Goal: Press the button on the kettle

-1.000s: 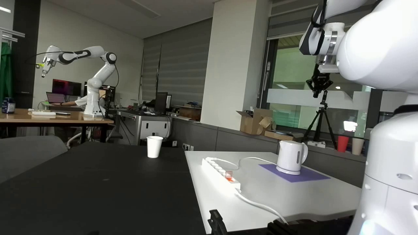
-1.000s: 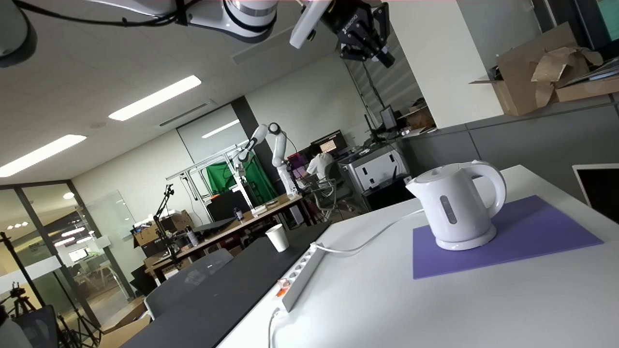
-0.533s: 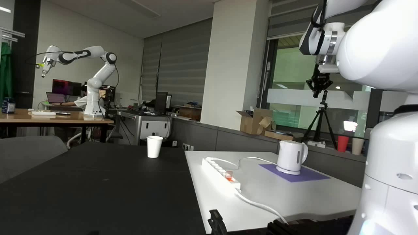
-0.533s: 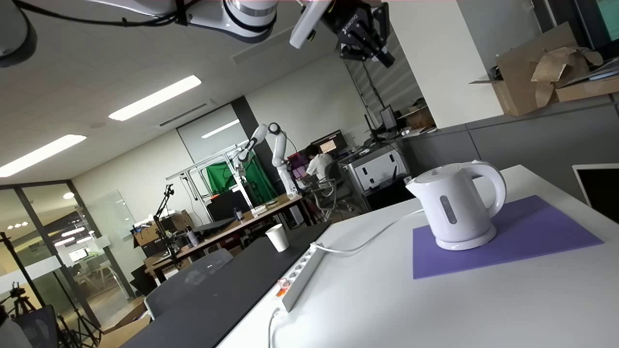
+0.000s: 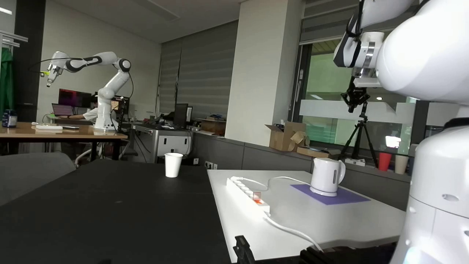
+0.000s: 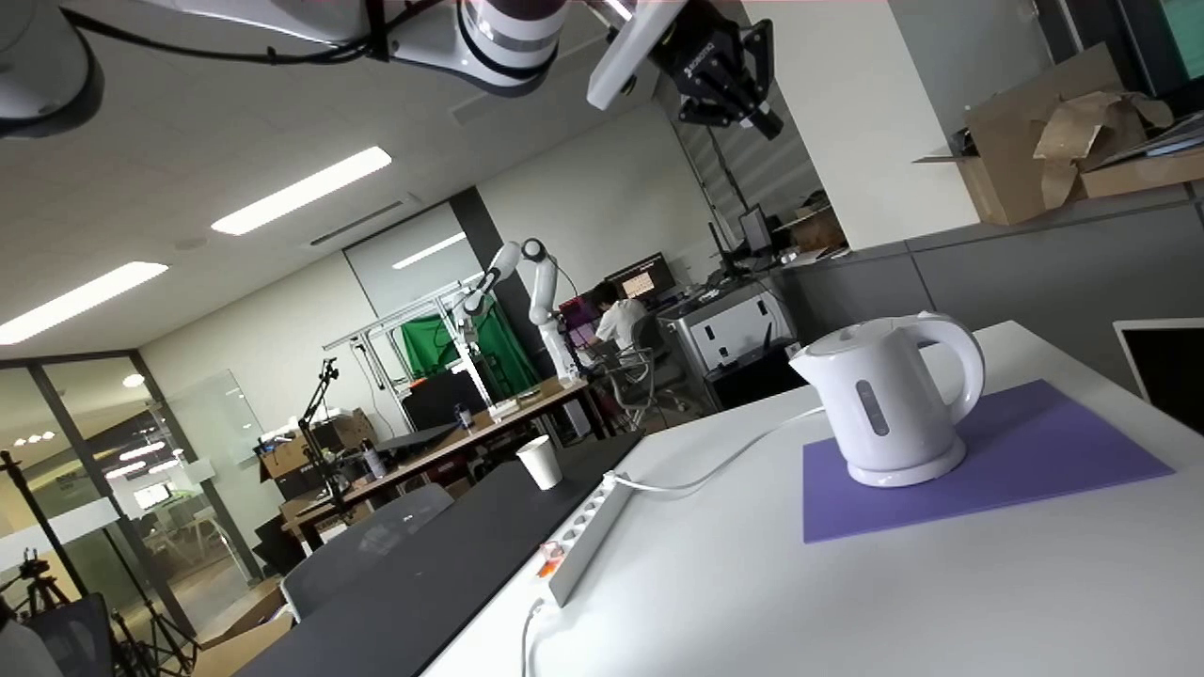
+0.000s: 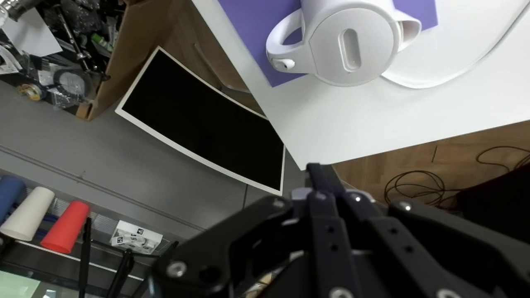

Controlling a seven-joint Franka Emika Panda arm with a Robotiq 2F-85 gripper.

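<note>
The white kettle [image 6: 884,404] stands upright on a purple mat [image 6: 1035,461] in an exterior view; it also shows in an exterior view [image 5: 324,176]. In the wrist view the kettle [image 7: 352,45] is seen from above, handle at left and spout at right. A small raised button-like part [image 7: 283,64] sits on the handle's outer end. My gripper [image 7: 325,176] is shut, its fingertips together with nothing between them. In both exterior views the gripper [image 5: 351,109] [image 6: 769,124] hangs high above the kettle, well apart from it.
A white power strip [image 6: 585,545] and a cable [image 6: 734,461] lie on the white table [image 6: 715,583]. A white cup [image 6: 540,463] stands on the black table [image 6: 423,574]. A monitor [image 7: 203,124] is beside the white table's edge in the wrist view.
The arm and gripper have moved slightly: a little down and left in one exterior picture, right and down in another. The kettle has not moved.
</note>
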